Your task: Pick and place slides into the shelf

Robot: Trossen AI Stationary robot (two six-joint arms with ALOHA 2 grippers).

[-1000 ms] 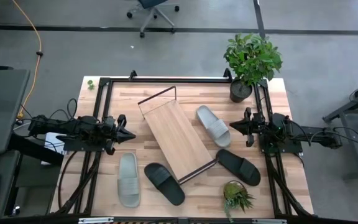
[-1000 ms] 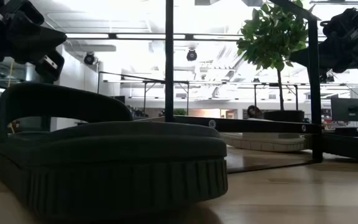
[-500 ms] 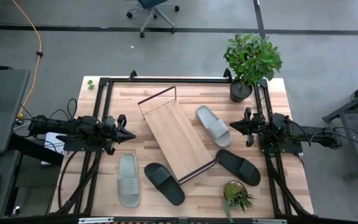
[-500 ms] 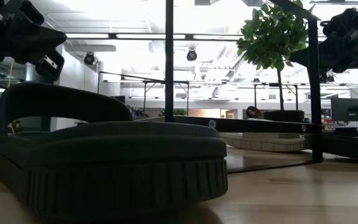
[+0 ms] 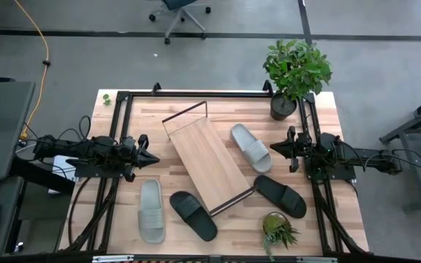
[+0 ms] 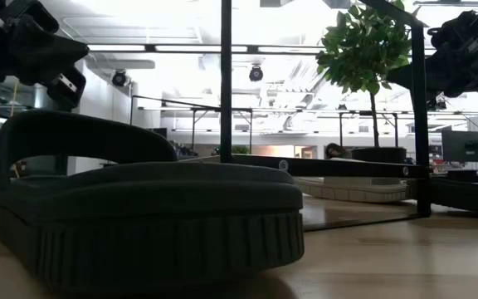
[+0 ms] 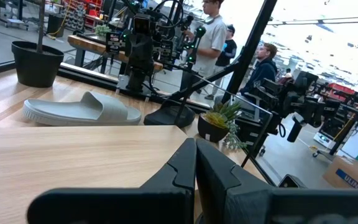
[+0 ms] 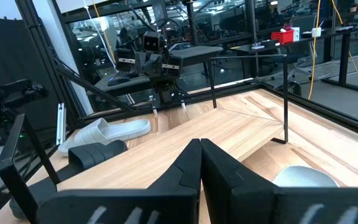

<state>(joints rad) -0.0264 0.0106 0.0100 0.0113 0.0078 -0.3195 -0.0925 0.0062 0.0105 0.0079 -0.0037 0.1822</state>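
A: How are the two grippers seen?

B: The left gripper [image 5: 150,158] is held above the left edge of the worktop [image 5: 320,219], its fingers pressed together with nothing between them. The right gripper [image 5: 275,148] is held above the right edge, likewise closed on nothing. In the left wrist view the dark fingers [image 7: 185,165] are seen meeting at a single seam.

A: Where is the shelf found?

B: The shelf [image 5: 207,162] is laid diagonally across the middle of the worktop, with a black rod frame at each short end. No slide is carried on it.

A: And the slides?

B: One grey slide [image 5: 150,210] is lying near the front-left corner, just below the left gripper. A black slide [image 5: 193,215] is placed beside it, close to the front edge, and fills the low view. The second grey slide [image 5: 250,147] is lying just right of the shelf, towards the rear. The second black slide [image 5: 279,195] is set near the shelf's front end, towards the right edge.

A: Anything else on the worktop?

B: A tall potted plant [image 5: 295,71] is stood at the rear-right corner, and a small plant [image 5: 278,231] near the front edge.
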